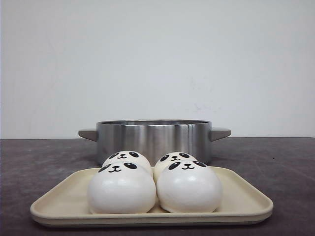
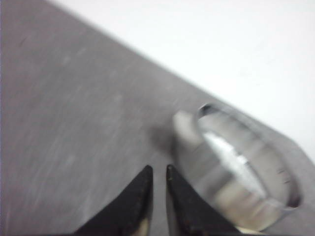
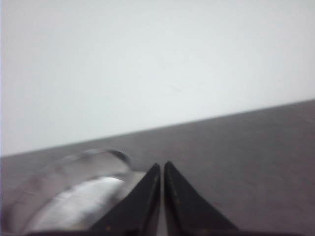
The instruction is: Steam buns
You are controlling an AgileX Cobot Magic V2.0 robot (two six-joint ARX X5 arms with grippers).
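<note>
— What sat nearest you, low in the front view?

— A cream tray (image 1: pixel 246 199) filled the lower middle of the frame, and the buns (image 1: pixel 155 182) rested on it: four white domes with panda faces, two in front touching each other, two just behind them.

— And beyond that?

— A steel pot (image 1: pixel 153 138) with side handles stood just behind the tray at mid-frame, on the dark table (image 1: pixel 29 167), with a white wall (image 1: pixel 157 59) at the top.

— Your grippers?

— My left gripper (image 2: pixel 158 172) had its black tips nearly together, holding nothing, the pot at lower right of its blurred view. My right gripper (image 3: pixel 162 168) was likewise pinched almost closed and empty, the pot at lower left
</note>
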